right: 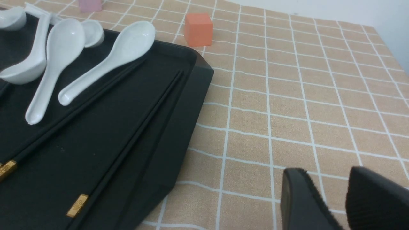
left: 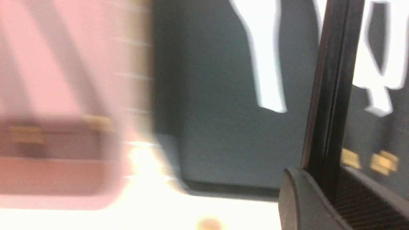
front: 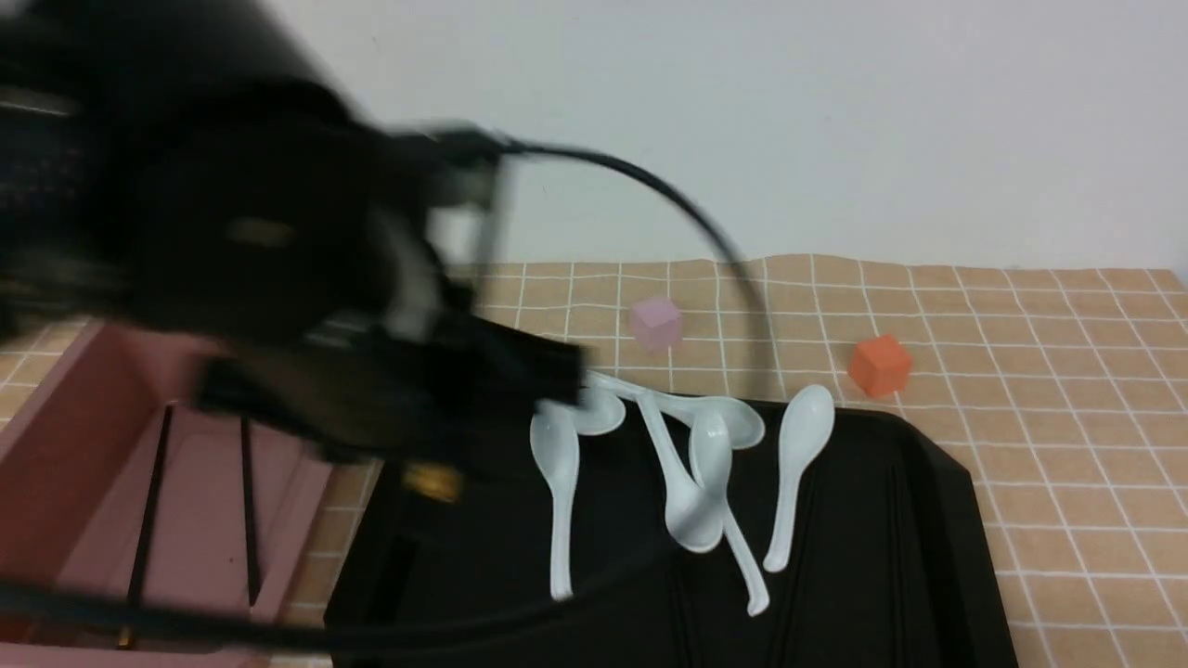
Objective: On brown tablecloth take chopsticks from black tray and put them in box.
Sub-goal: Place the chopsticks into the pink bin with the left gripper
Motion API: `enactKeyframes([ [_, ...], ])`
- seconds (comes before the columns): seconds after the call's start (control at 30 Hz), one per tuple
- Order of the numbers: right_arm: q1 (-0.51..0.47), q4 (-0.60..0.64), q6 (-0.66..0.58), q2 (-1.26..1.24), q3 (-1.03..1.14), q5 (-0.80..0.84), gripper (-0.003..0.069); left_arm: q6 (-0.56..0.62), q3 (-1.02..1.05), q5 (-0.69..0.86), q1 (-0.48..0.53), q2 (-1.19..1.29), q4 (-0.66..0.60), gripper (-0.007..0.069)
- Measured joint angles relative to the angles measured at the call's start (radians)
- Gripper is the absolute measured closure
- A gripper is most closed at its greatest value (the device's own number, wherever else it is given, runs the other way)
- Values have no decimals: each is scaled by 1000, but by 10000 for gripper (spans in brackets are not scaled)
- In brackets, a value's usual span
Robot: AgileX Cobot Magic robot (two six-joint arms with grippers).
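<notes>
your left gripper (left: pixel 322 180) is closed on the chopsticks (left: pixel 335 80), pinched across so they do not roll out, i think. the left arm (front: pixel 232 250) leans high and blurred between tray (front: pixel 928 538) and box (front: pixel 65 464). two sticks (front: pixel 148 501) lie in the box already. right gripper (right: pixel 332 204) waits slightly open, empty, over the cloth (right: pixel 287 95).

Seemingly pink box (front: pixel 65 445), black tray (front: pixel 882 557)

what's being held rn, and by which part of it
Black chopsticks, pinched near one end in the left gripper. The right gripper holds nothing.
</notes>
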Motion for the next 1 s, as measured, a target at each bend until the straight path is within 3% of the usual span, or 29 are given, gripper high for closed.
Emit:
enactKeyframes([
  [0.17, 0, 0, 0, 0, 0, 0, 419, 101, 140, 20, 139, -123, 20, 501],
  [0.27, 0, 0, 0, 0, 0, 0, 419, 180, 306, -21, 366, -150, -36, 501],
  [0.4, 0, 0, 0, 0, 0, 0, 419, 290, 364, -169, 642, -116, -154, 501],
  [0.57, 0, 0, 0, 0, 0, 0, 419, 464, 364, -294, 845, -26, -299, 501],
  [0.7, 0, 0, 0, 0, 0, 0, 419, 565, 364, -365, 879, 76, -347, 501],
  [0.87, 0, 0, 0, 0, 0, 0, 419, 586, 365, -444, 879, 162, -387, 498],
  [1.0, 0, 0, 0, 0, 0, 0, 419, 585, 365, -456, 879, 192, -389, 426],
])
